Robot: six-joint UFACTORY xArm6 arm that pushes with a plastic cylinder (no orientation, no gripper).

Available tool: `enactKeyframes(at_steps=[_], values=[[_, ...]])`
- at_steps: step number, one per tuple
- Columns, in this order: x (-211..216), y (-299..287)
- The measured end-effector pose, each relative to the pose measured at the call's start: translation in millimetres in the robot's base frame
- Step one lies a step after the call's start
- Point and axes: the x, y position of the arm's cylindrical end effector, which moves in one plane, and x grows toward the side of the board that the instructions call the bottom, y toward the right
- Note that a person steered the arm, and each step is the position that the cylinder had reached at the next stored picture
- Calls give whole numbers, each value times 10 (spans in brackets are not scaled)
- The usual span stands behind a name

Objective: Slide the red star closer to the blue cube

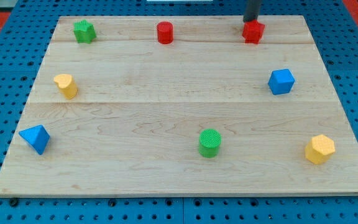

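The red star [253, 32] lies near the top edge of the wooden board, right of centre. The blue cube [281, 81] sits below it and a little to the right, near the board's right side. My tip [250, 21] comes down from the view's top and touches the red star's upper edge, on the side away from the blue cube.
On the wooden board [179, 180] are also a red cylinder [165, 32] and a green star [84, 31] along the top, a yellow block [66, 86] at left, a blue pyramid [35, 138] at lower left, a green cylinder [209, 142] and a yellow hexagon [320, 149] at the bottom.
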Motion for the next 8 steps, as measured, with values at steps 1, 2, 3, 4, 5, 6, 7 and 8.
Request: enactKeyframes(at_steps=[1,2,3,4,5,6,7,8], values=[[294,-112],[647,228],[550,313],[617,387],[890,-31],[930,-149],[646,-116],[913,-116]])
